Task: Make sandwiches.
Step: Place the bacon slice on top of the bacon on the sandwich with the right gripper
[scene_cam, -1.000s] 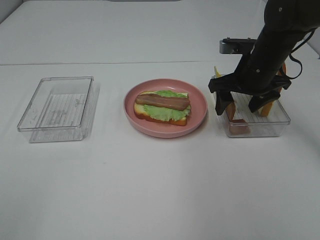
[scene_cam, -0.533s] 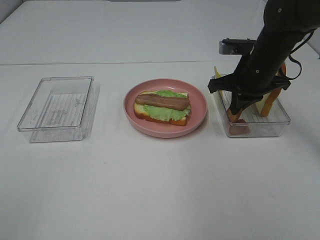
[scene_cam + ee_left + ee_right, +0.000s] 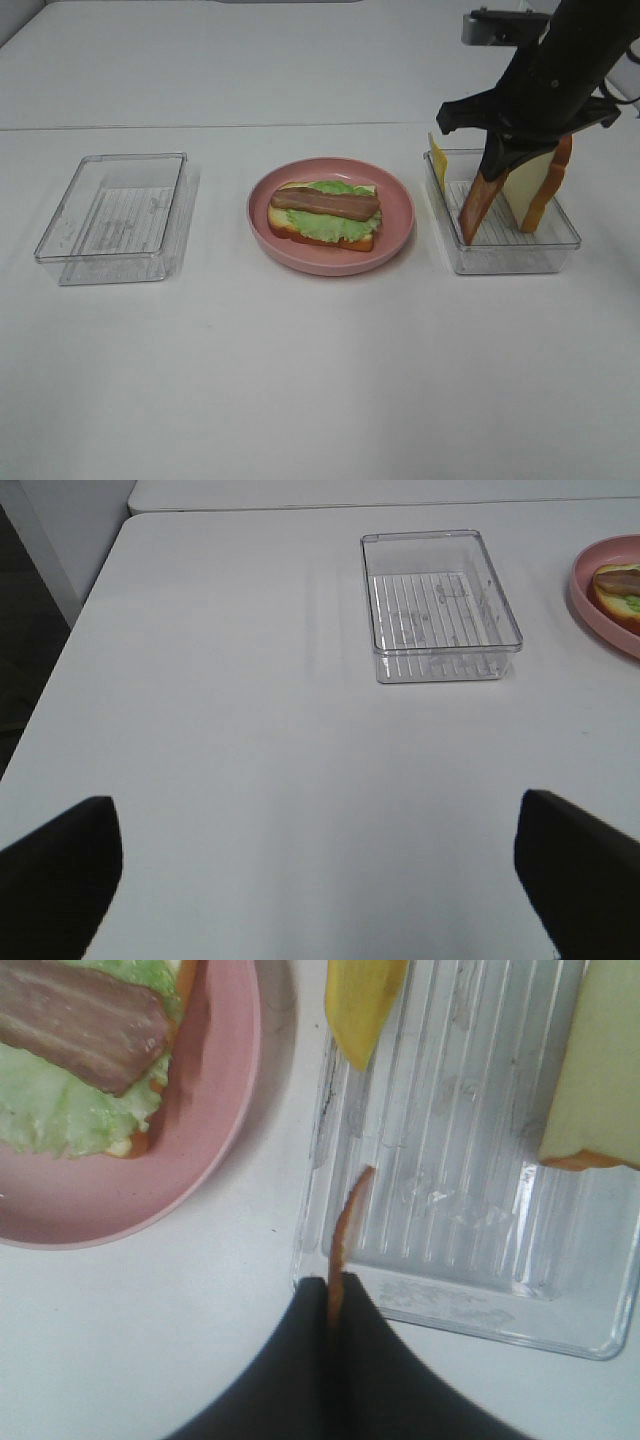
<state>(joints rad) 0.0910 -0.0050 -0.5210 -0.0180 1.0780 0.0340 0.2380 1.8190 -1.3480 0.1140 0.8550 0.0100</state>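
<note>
A sandwich point(image 3: 325, 212) of a bread slice, green lettuce and a brown-red bacon strip lies on the round pink plate point(image 3: 398, 190); it also shows in the right wrist view point(image 3: 85, 1045). My right gripper point(image 3: 492, 170) is shut on a second bacon strip point(image 3: 475, 208), which hangs over the right clear tray point(image 3: 505, 258); the strip shows edge-on in the right wrist view point(image 3: 345, 1230). A bread slice point(image 3: 535, 180) leans in that tray, and a yellow cheese square point(image 3: 437, 156) stands at its left end. My left gripper shows only as open dark fingers point(image 3: 60, 865) over bare table.
An empty clear tray point(image 3: 115, 215) stands at the left of the table, and it also shows in the left wrist view point(image 3: 440, 605). The pink plate's edge point(image 3: 605, 590) shows in the left wrist view. White table lies in front.
My right gripper closed on the bacon strip in the right tray and rose, lifting the strip out of the tray bottom. The left arm and the plate have not moved.
</note>
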